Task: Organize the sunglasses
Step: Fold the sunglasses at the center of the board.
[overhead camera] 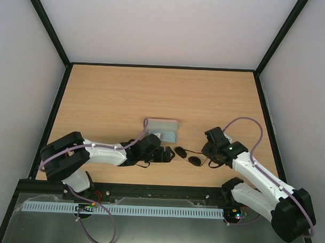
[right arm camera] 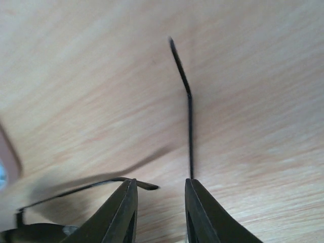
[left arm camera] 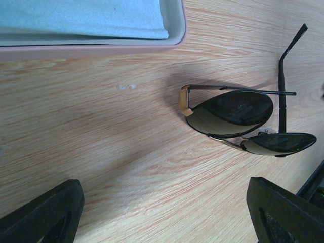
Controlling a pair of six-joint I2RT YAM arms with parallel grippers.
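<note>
The sunglasses (overhead camera: 187,156) lie on the wooden table between my two grippers, dark lenses down and to the right of the case. In the left wrist view the sunglasses (left arm camera: 234,112) are ahead and to the right, with one temple arm sticking up. My left gripper (overhead camera: 168,153) is open wide just left of them, with only bare wood between its fingers (left arm camera: 43,215). My right gripper (right arm camera: 161,202) is open by a narrow gap at the temple ends. One thin temple of the sunglasses (right arm camera: 190,126) runs down to the right finger. The other temple's tip pokes into the gap from the left.
An open pink case (overhead camera: 162,128) lies just behind the left gripper, with a light blue cloth (left arm camera: 86,17) inside it. The case rim (left arm camera: 91,49) is at the top of the left wrist view. Black frame rails (overhead camera: 56,115) border the table.
</note>
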